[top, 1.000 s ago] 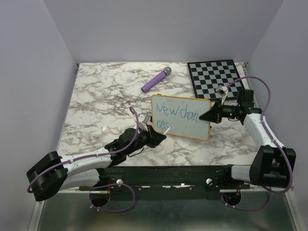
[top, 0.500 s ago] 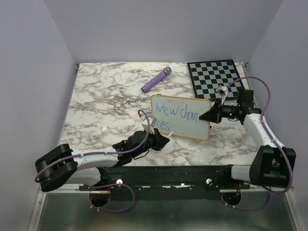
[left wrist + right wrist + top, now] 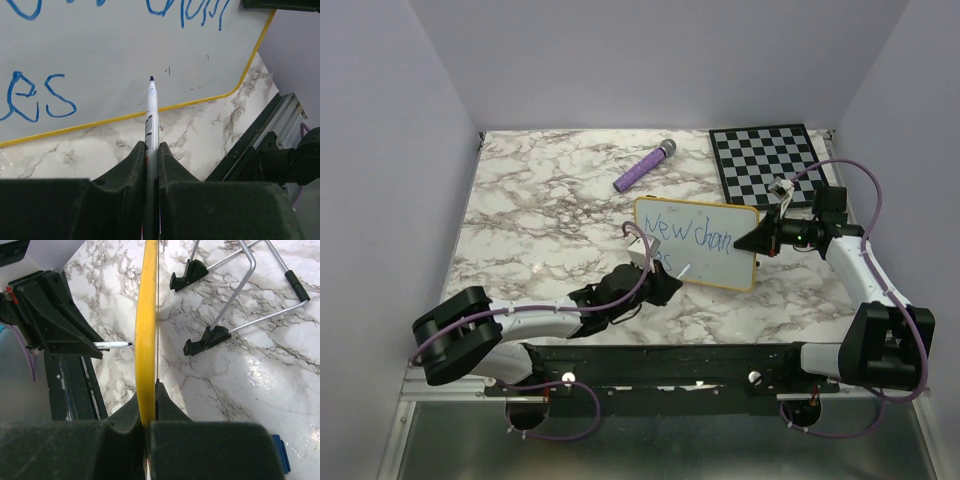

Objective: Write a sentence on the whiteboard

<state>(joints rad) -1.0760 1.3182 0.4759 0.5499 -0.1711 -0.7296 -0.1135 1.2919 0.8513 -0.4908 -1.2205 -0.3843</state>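
The whiteboard [image 3: 715, 255], white with a yellow frame, stands propped at mid-table. Blue lettering [image 3: 688, 233] reads "New chan" on the top line, with "ces" below; in the left wrist view "es" [image 3: 37, 96] shows at the left. My left gripper [image 3: 667, 281] is shut on a white marker [image 3: 151, 112], its blue tip just off the bare white area to the right of "es". My right gripper [image 3: 752, 241] is shut on the board's right yellow edge [image 3: 146, 330]. The marker tip [image 3: 114, 344] shows beside that edge.
A purple microphone-shaped object [image 3: 644, 166] lies at the back middle. A black-and-white checkered board [image 3: 766, 158] lies at the back right. The whiteboard's wire stand with black feet [image 3: 202, 344] rests on the marble behind it. The black rail [image 3: 670, 360] runs along the near edge.
My left arm has moved right along the board's lower line, carrying the marker from beside "ces" to the bare area right of it. The right arm and board have not moved.
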